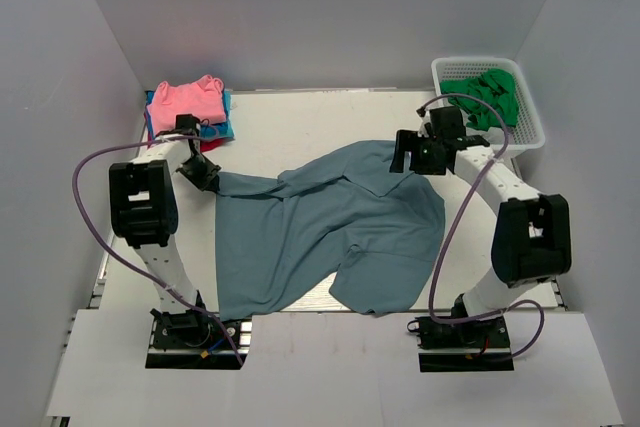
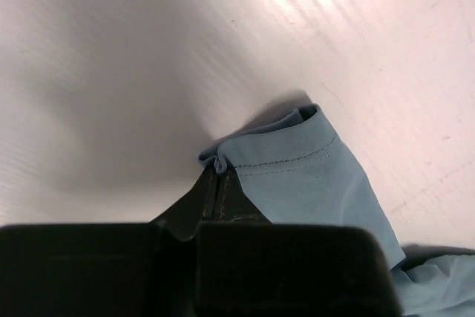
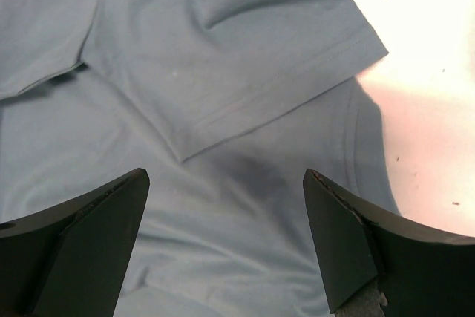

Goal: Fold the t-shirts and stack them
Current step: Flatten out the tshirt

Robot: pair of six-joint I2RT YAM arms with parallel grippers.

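A large slate-blue t-shirt [image 1: 330,232] lies spread and rumpled across the middle of the table. My left gripper [image 1: 207,179] is shut on its bottom hem; in the left wrist view the gripper [image 2: 217,172] pinches the hem [image 2: 304,168] at its corner. My right gripper [image 1: 412,159] is open just above the shirt's upper right part; in the right wrist view the gripper [image 3: 226,180] hovers over the cloth near a sleeve [image 3: 245,72]. A folded pink shirt [image 1: 187,99] tops a stack with bright blue [image 1: 216,131] and red cloth at the back left.
A white mesh basket [image 1: 530,117] at the back right holds green cloth [image 1: 490,95]. White walls enclose the table on three sides. Purple cables loop beside both arms.
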